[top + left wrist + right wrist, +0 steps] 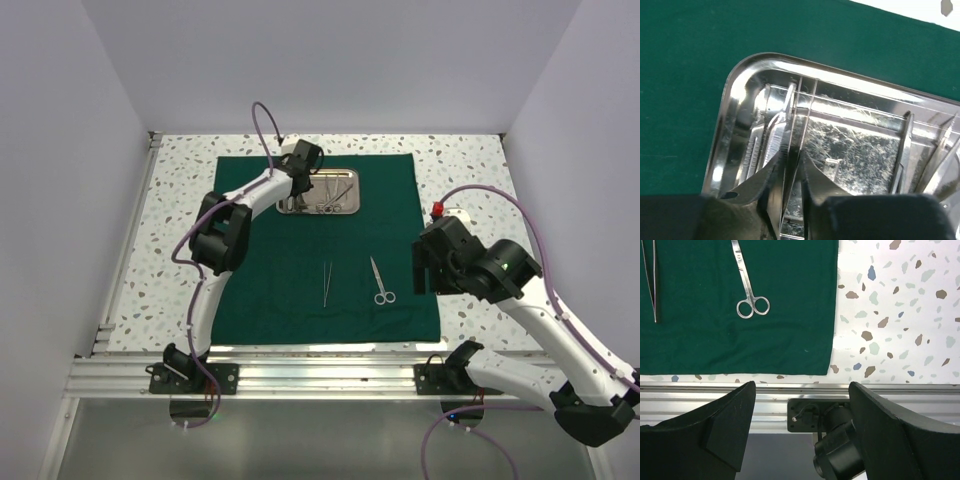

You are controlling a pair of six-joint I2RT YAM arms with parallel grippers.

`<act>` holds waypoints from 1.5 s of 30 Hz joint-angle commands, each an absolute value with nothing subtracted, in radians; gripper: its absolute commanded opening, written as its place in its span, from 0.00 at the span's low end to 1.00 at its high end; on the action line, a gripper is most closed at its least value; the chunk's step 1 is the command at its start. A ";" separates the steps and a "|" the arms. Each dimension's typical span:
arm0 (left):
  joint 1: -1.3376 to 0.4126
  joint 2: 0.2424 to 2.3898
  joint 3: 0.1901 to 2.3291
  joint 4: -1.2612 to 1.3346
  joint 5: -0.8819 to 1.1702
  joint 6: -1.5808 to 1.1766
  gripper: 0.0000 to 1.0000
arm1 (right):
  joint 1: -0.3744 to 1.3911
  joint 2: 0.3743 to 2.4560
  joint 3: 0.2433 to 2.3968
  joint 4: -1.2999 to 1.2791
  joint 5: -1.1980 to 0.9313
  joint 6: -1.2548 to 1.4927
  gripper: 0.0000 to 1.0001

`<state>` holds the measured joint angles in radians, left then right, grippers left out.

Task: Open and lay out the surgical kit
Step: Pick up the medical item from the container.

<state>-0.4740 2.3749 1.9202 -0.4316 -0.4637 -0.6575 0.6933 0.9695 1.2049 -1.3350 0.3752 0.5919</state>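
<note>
Green cloth is being seen fully opened and lying flat on the table, so the unwrapping part is being judged as done. The laying out is being judged as partly done. Tweezers and scissors are lying side by side on the cloth, apart from each other, and the rest is waiting inside the tray.

The left gripper is being held down inside the tray, at its corner. Its fingers are drawn close together, and a slim steel instrument is being pinched between them, as far as the wrist view is showing. The tray floor is lying just beyond the fingertips, and more steel pieces are lying to the right of the fingers.

The right gripper is being held over the right edge of the cloth, with its fingers spread wide and nothing between them. The scissors are lying ahead of these fingers and to their left, well apart from them.

Counted: one cloth, one tray, one pair of tweezers, one pair of scissors, the last two lying out on the cloth. Inside the tray at least three slim pieces are being made out, but the reflections are hiding the exact number. What is left, by this judgement, is for those pieces to be lifted out and placed on the cloth beside the two already there.
</note>
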 commanded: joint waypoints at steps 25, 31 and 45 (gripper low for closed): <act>-0.460 2.441 1.934 -0.465 -0.345 -0.591 0.17 | 0.690 0.939 1.193 -1.339 0.371 0.670 0.78; -0.460 2.408 1.939 -0.472 -0.321 -0.566 0.00 | 0.690 0.931 1.195 -1.336 0.383 0.666 0.78; -0.520 2.065 1.873 -0.503 -0.250 -0.557 0.00 | 0.692 0.890 1.163 -1.278 0.388 0.660 0.78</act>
<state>-0.4778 2.2250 1.8992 -0.4946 -0.2695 -0.5629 0.6933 0.9062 1.1713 -1.3132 0.3737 0.6483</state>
